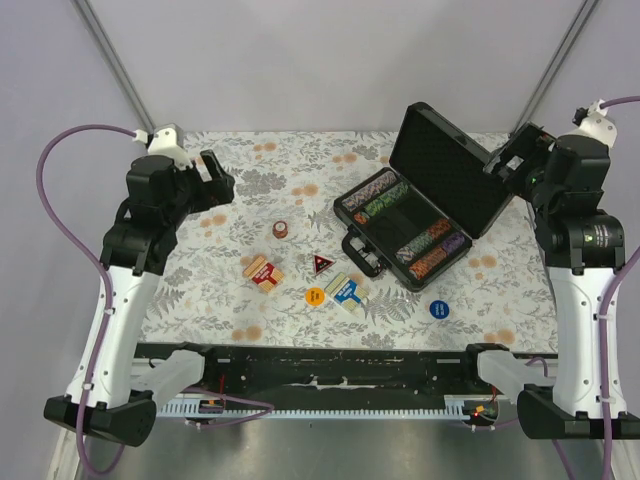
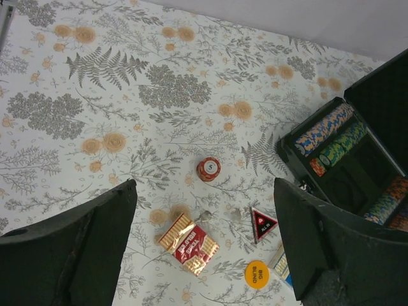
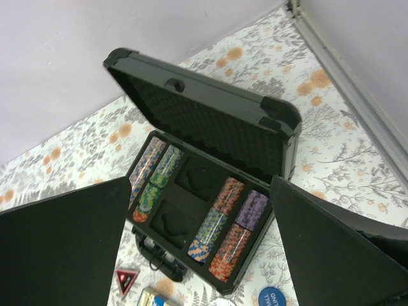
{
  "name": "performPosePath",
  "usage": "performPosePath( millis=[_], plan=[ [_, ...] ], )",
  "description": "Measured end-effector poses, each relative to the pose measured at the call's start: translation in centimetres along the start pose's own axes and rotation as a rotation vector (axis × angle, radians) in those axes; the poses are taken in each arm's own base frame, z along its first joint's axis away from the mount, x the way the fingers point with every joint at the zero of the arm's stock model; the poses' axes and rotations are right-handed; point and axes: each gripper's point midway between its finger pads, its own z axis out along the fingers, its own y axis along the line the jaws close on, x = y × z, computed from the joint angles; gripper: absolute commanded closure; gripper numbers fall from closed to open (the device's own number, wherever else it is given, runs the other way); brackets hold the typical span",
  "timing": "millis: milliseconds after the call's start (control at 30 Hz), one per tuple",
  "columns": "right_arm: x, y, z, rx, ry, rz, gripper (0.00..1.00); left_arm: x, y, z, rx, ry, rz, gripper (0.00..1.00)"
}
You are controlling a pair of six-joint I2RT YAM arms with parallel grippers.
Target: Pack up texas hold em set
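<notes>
The black case lies open at the table's centre right, lid up, with multicoloured chip rows and two empty middle slots. On the cloth lie a red card deck, a blue card deck, a red triangle, a yellow disc, a blue disc and a small stack of reddish chips. My left gripper is open, high above the cloth at the far left. My right gripper is open, raised beside the case lid.
The flowered cloth covers the table. In the left wrist view the red deck, reddish chips, triangle and yellow disc lie between the fingers. A black rail runs along the near edge.
</notes>
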Motion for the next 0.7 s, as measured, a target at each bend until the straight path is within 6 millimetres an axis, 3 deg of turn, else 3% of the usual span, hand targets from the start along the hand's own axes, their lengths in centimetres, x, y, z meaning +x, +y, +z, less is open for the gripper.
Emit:
performPosePath(
  millis=[200,433,600,700],
  plan=[
    [1.6,3.5,-1.7,-0.235,0.069,-0.025,0.02,0.9,0.2,-1.1,-0.001,0.002,-0.043,0.06],
    [6.2,7.4,-3.6,-0.520,0.192,-0.039,0.02,2.6,-0.1,-1.7,0.030,0.034,-0.069,0.06],
    [10.8,11.0,-5.1,-0.686,0.317,-0.125,0.02,5.7,0.1,-1.3,0.041,0.108,-0.093,0.06],
    [15.3,13.5,-7.0,-0.794,0.427,-0.210,0.02,7.6,0.3,-0.9,0.036,0.160,-0.114,0.06]
  ],
)
